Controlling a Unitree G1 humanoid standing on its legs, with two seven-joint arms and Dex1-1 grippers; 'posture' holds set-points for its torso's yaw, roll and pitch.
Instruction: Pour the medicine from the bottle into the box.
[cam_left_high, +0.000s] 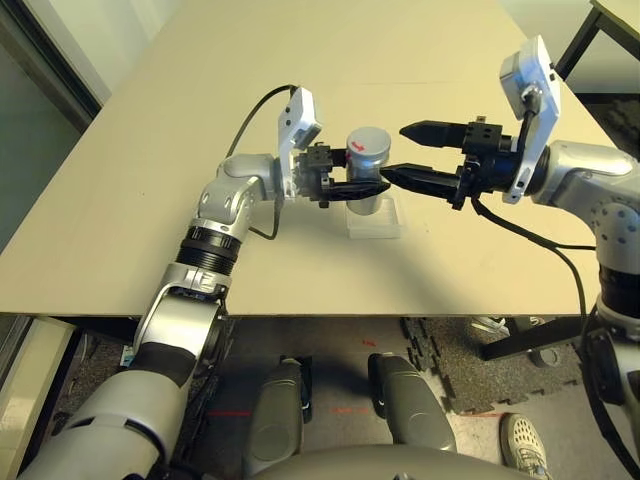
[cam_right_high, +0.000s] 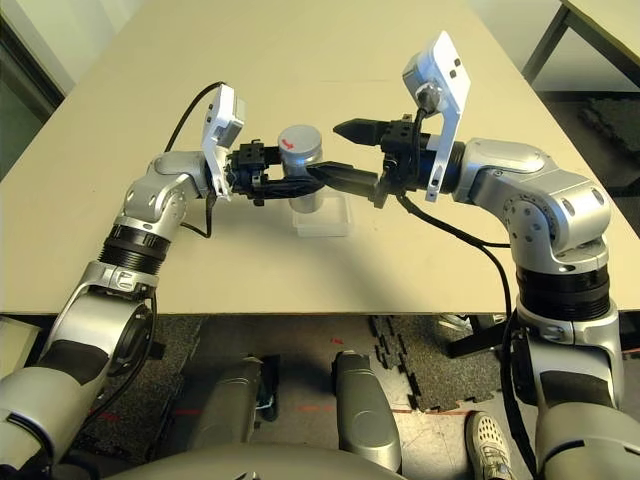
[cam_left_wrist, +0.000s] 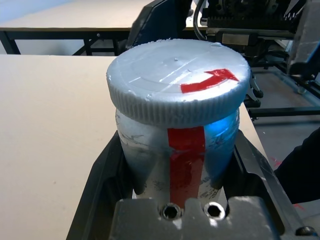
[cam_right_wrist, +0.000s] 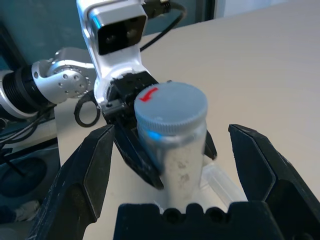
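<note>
The bottle (cam_left_high: 368, 168) is a silver-grey cylinder with a red stripe, upright, with a ribbed grey cap (cam_left_wrist: 177, 80) marked by a red arrow still on it. My left gripper (cam_left_high: 370, 187) is shut on the bottle's body below the cap. The bottle stands over the far part of the box (cam_left_high: 378, 224), a clear shallow tray on the table; I cannot tell whether they touch. My right gripper (cam_left_high: 395, 152) reaches in from the right, open, with its fingers (cam_right_wrist: 85, 175) still just short of the bottle (cam_right_wrist: 177, 145) near the cap, not touching it.
The beige table (cam_left_high: 200, 180) stretches wide around the box on all sides. Its front edge runs just below the arms. Another table's dark leg (cam_left_high: 575, 45) stands at the far right. A person's shoe (cam_left_high: 522, 440) rests on the floor at lower right.
</note>
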